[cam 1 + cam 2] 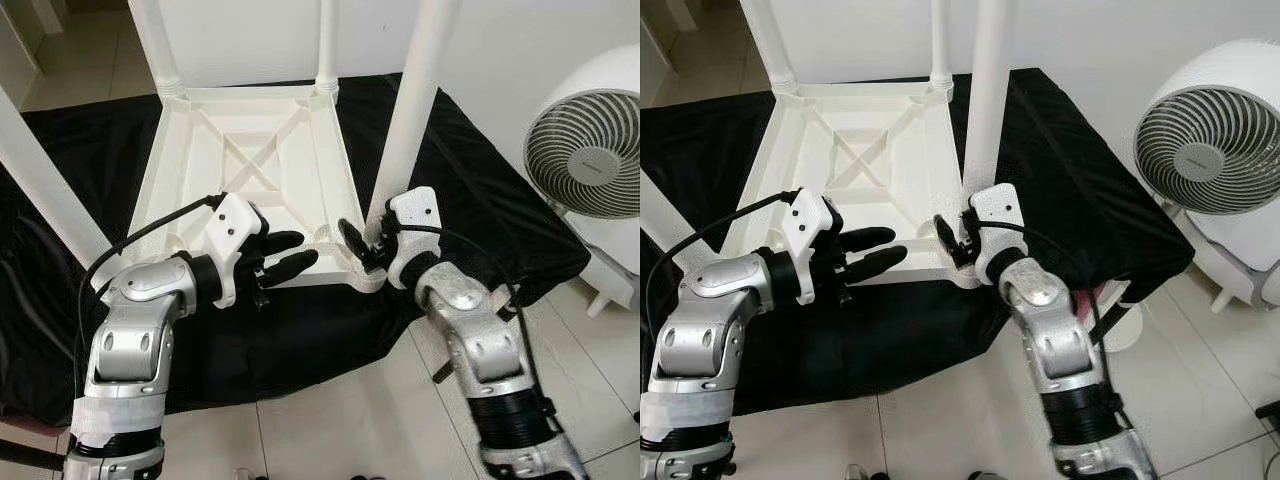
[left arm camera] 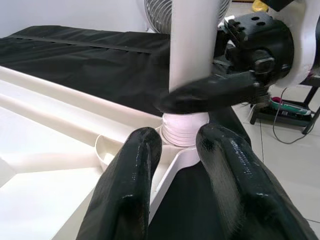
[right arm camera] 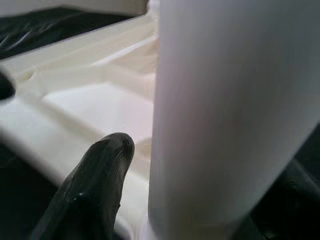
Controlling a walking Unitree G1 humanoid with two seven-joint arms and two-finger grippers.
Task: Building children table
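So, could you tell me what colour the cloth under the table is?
Black cloth; clearest in the left eye view.

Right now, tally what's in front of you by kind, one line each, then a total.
Table tops: 1, white, upside down
Table legs standing in it: 4
Black cloths: 1
Fans: 1, white
Grippers: 2, left and right
Total: 9
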